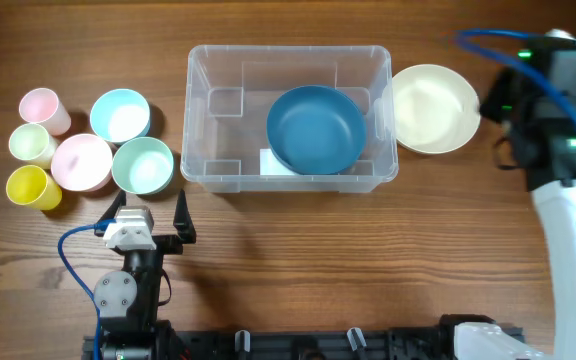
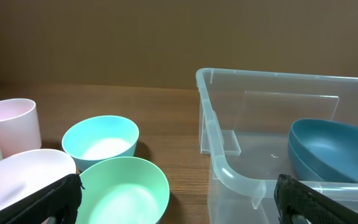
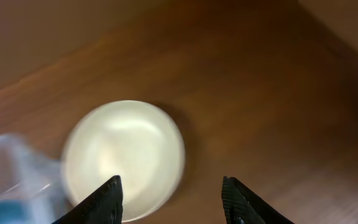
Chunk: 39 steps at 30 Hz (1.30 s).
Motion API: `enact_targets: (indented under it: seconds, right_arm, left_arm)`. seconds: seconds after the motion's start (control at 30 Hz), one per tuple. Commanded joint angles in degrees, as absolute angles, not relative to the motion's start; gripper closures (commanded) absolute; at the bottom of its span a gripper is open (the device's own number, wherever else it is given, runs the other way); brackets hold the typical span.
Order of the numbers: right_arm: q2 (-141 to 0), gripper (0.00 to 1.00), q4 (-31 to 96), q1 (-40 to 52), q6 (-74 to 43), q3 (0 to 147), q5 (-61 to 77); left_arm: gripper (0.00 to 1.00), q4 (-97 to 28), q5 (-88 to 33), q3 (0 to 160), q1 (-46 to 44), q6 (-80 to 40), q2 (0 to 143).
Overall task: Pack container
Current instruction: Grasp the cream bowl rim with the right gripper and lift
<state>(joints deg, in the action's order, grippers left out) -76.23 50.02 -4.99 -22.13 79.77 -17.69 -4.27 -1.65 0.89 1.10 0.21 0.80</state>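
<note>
The clear rectangular container [image 1: 290,108] stands at the middle back of the table with a dark blue bowl [image 1: 315,128] inside it; both also show in the left wrist view, container [image 2: 229,168] and bowl [image 2: 334,152]. A cream bowl [image 1: 434,107] sits just right of the container and shows blurred in the right wrist view [image 3: 123,158]. My right gripper [image 3: 171,186] is open and empty, high above the cream bowl's right edge. My left gripper [image 1: 150,215] is open and empty, raised at the front left, facing a green bowl [image 2: 123,190].
At the left stand a light blue bowl [image 1: 120,114], a pink bowl [image 1: 81,160], the green bowl [image 1: 142,165], a pink cup [image 1: 44,108], a pale green cup [image 1: 31,143] and a yellow cup [image 1: 30,186]. The right arm [image 1: 568,230] runs along the right side.
</note>
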Motion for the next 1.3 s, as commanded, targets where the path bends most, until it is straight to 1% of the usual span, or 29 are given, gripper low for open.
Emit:
enact_targets:
  seconds: [0.0,0.1,0.3,0.57,0.83,0.87,0.9,0.93,1.0,1.07,1.27]
  right_arm:
    - [-79.7,0.46,51.6,-13.8,-24.0,80.1,-8.3]
    - [-85.1,0.42,52.4,-18.0,-24.0,80.1,-3.4]
    - [-97.3,0.38,50.6,-18.6,-23.8,80.1,2.2]
    - [-109.9,0.38,44.8,-17.5,-23.3,80.1,4.4]
    - [-115.0,0.40,42.7,-16.5,-23.3,80.1,4.6]
    - [-115.6,0.44,42.5,-16.4,-23.3,80.1,4.6]
    - [-115.9,0.53,42.4,-16.3,-23.3,80.1,4.6]
    - [-116.1,0.66,42.3,-16.1,-23.3,80.1,4.8]
    - [-116.1,0.85,41.9,-15.9,-23.3,80.1,4.8]
    - [-116.0,0.96,41.5,-15.8,-23.3,80.2,4.8]
    - [-114.3,0.96,42.7,-15.8,-22.3,80.4,2.7]
  left_arm:
    - [0.00,-4.2,-2.1,0.3,0.8,1.3,0.6]
    - [0.00,-4.2,-2.1,0.3,0.8,1.3,0.6]
    - [0.00,-4.2,-2.1,0.3,0.8,1.3,0.6]
    - [0.00,-4.2,-2.1,0.3,0.8,1.3,0.6]
    - [0.00,-4.2,-2.1,0.3,0.8,1.3,0.6]
    - [0.00,-4.2,-2.1,0.3,0.8,1.3,0.6]
    - [0.00,-4.2,-2.1,0.3,0.8,1.3,0.6]
    - [0.00,-4.2,-2.1,0.3,0.8,1.3,0.6]
    - [0.00,-4.2,-2.1,0.3,0.8,1.3,0.6]
    - [0.00,-4.2,-2.1,0.3,0.8,1.3,0.6]
    - [0.00,-4.2,-2.1,0.3,0.8,1.3,0.6]
